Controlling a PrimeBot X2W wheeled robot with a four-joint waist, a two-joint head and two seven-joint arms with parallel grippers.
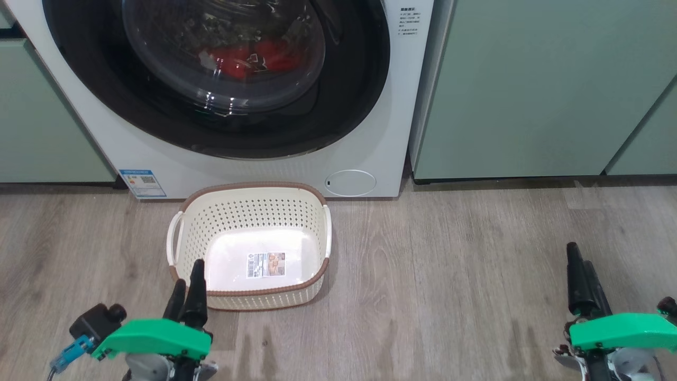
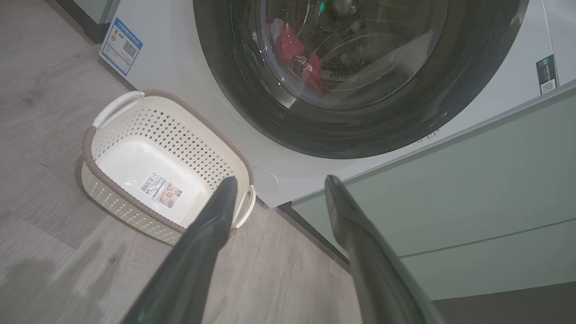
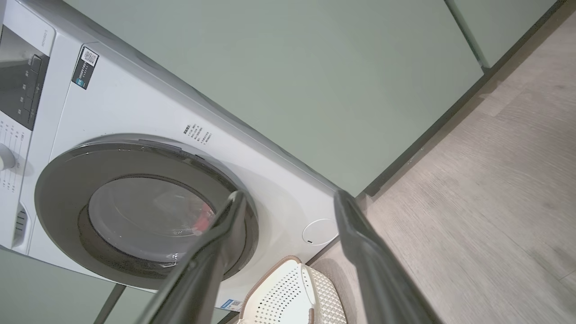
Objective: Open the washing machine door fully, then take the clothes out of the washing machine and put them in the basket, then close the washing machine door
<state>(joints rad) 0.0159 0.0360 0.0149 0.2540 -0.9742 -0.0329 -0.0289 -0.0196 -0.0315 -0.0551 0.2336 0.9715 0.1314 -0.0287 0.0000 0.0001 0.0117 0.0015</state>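
The white washing machine (image 1: 394, 132) stands straight ahead with its door (image 1: 359, 79) shut, a glossy black frame around a bulging clear window. Through the window I see the red clothes (image 1: 243, 58) in the drum, and also in the left wrist view (image 2: 288, 45). On the floor in front of the machine sits the cream basket (image 1: 254, 186) with nothing in it but a label sticker. My left gripper (image 1: 189, 278) hovers at the basket's near left corner, open (image 2: 280, 179) and holding nothing. Far to the right, over bare floor, my right gripper (image 1: 576, 259) is open (image 3: 290, 193) and holding nothing.
Pale green cabinets (image 1: 529, 79) flank the machine on both sides. A small round white cover (image 1: 350, 182) and a blue label sticker (image 1: 143, 183) sit low on the machine's front. Wood-look floor (image 1: 449, 275) stretches between the basket and my right gripper.
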